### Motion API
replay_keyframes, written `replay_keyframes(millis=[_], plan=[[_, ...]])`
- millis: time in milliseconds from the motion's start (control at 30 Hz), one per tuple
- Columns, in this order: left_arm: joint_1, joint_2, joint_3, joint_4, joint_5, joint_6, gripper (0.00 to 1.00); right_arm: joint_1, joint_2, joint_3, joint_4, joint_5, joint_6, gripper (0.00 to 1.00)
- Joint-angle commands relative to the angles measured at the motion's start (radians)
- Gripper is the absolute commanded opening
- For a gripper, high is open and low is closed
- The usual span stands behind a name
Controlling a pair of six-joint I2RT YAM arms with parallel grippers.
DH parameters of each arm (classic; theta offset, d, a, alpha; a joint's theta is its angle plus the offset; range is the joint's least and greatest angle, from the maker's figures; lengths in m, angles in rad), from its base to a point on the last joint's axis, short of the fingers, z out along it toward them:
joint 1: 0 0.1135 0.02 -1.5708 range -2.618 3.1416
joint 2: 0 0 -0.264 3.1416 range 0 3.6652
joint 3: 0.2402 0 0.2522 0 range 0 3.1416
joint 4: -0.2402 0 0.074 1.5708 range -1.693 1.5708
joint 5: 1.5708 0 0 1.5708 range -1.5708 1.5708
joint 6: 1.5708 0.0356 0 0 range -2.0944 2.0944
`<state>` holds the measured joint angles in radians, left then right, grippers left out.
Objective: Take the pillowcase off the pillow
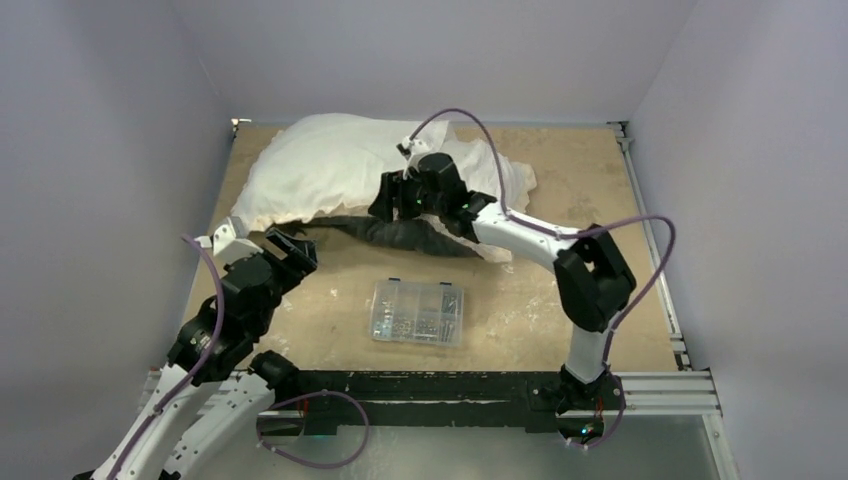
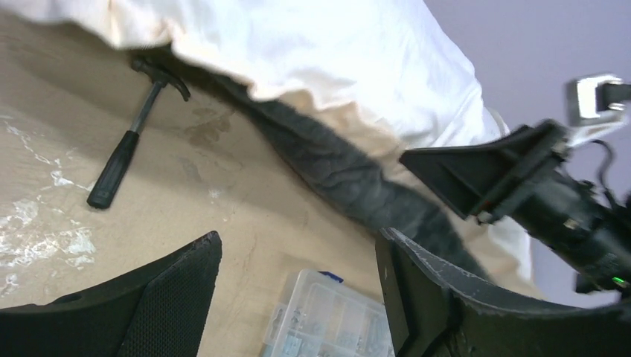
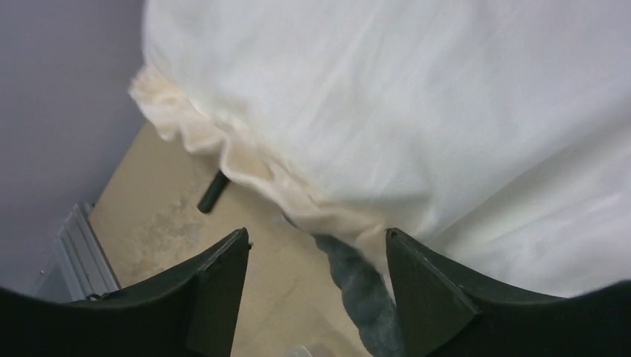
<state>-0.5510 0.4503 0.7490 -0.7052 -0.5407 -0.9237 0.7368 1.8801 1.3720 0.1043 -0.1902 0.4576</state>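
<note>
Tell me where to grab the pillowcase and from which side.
Likely best: pinch the pillowcase at its ruffled frill, coming in low from the near, table side with the open right gripper. There the fabric hangs thin and loose off the bulk; above, it is stretched smooth, offering nothing to pinch.

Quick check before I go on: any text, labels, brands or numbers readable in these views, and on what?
No readable text in any view.
Clear parts box: no label legible; contents too small to read.
Hammer: no marking visible.
Pillowcase: plain fabric, no tag or print seen.
</note>
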Motion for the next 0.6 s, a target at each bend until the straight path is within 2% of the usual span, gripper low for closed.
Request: replay_keyframes(millis=[0,133,367,467,567], plan=[[0.003,0.048,0.105,0.009,-0.075,0.052,0.76,-0.010,-0.192,0.084,-0.096,0.102,0.016,0.76],[0.003,0.124,0.166,0.040,-0.080,0.108,0.80,-0.047,-0.283,0.097,-0.184,0.216,0.018,0.90],[0.003,0.276,0.212,0.125,0.014,0.176,0.84,-0.195,-0.417,-0.051,-0.176,0.250,0.087,0.99],[0.003,0.355,0.210,0.183,0.101,0.180,0.84,-0.208,-0.448,-0.126,-0.153,0.248,0.099,0.99],[0.003,0.470,0.220,0.250,0.208,0.181,0.84,-0.212,-0.437,-0.153,-0.182,0.316,0.138,0.99]])
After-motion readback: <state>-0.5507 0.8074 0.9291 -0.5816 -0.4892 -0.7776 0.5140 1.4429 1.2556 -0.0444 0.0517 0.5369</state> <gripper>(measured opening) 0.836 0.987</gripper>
